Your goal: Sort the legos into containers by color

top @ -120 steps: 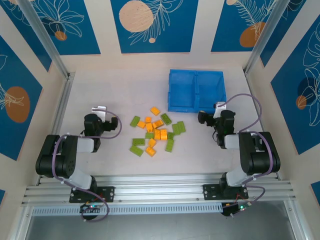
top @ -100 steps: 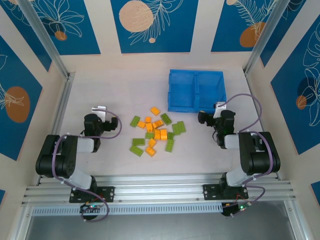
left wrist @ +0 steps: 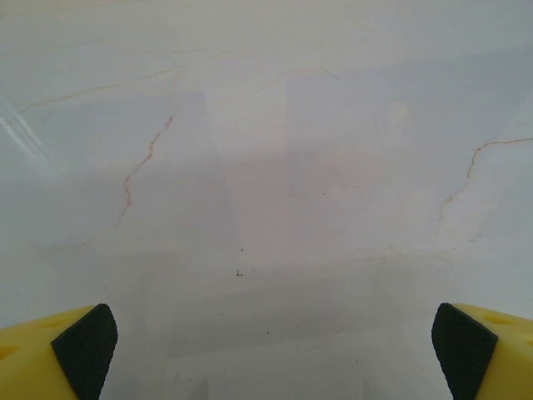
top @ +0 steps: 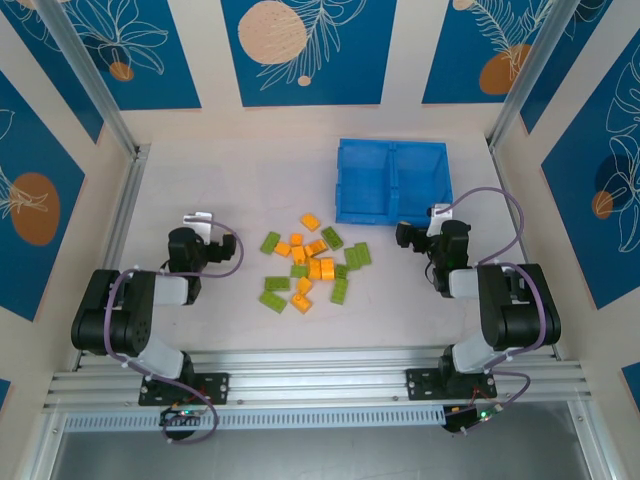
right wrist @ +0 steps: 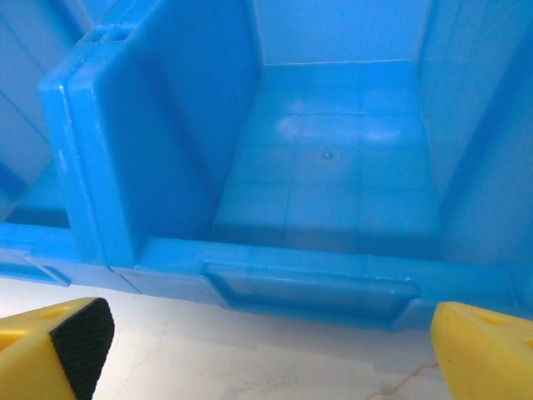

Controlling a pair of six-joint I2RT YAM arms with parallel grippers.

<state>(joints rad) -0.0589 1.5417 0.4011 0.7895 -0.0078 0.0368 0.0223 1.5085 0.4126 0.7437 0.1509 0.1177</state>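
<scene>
left hand [left wrist: 275, 340] open over the surface [left wrist: 275, 167], right hand [right wrist: 266, 340] open at the bin [right wrist: 100, 167] near wall (legos [top: 310, 262] piled between the two hands)

Clearly a robotics lab test cell: walled in by blue printed panels [top: 308, 50], framed with aluminium rails [top: 320, 362], pale tabletop [top: 250, 180] inside.

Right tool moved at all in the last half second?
No. In the overhead view the right tool sits at the same spot, just short of the near wall of the blue bin.
</scene>
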